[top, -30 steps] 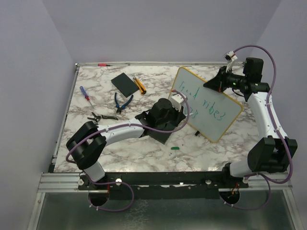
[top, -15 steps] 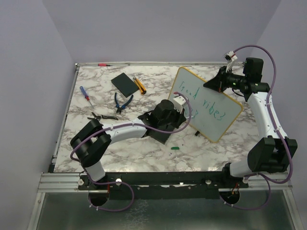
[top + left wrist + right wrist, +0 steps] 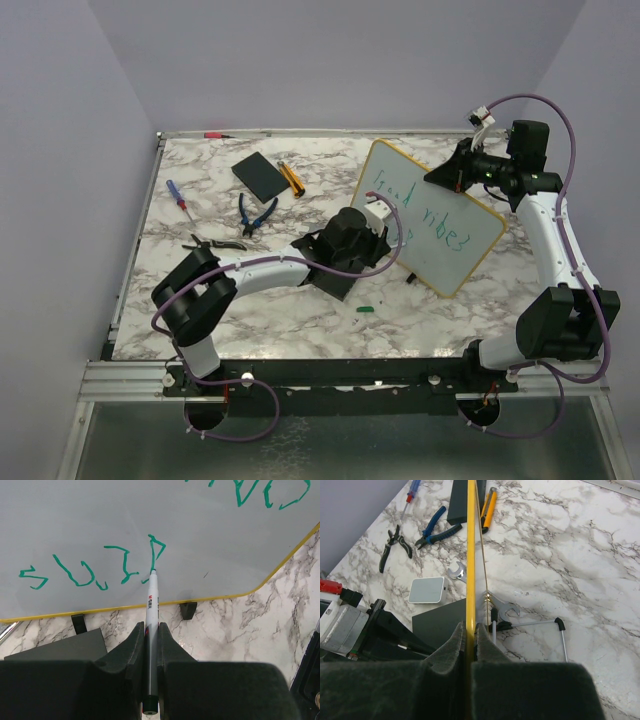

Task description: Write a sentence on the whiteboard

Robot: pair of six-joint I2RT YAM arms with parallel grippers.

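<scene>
The left gripper (image 3: pixel 151 630), clamped on the marker (image 3: pixel 152 597), points it straight ahead, tip at the sentence (image 3: pixel 116 548) on the whiteboard (image 3: pixel 125 515); the right gripper (image 3: pixel 468 630) pinches its top rim.

We note, on the white marbled surface (image 3: pixel 250 320): a black rectangular slab (image 3: pixel 260 175) just beside an orange-yellow utility knife (image 3: pixel 291 177); blue-handled pliers (image 3: pixel 256 213); a red-and-blue screwdriver (image 3: pixel 177 194); black pliers (image 3: pixel 212 242); a small green piece (image 3: pixel 366 309); and a pale rounded-rectangle pad (image 3: pixel 426 590) near a steel spanner (image 3: pixel 456 571).
</scene>
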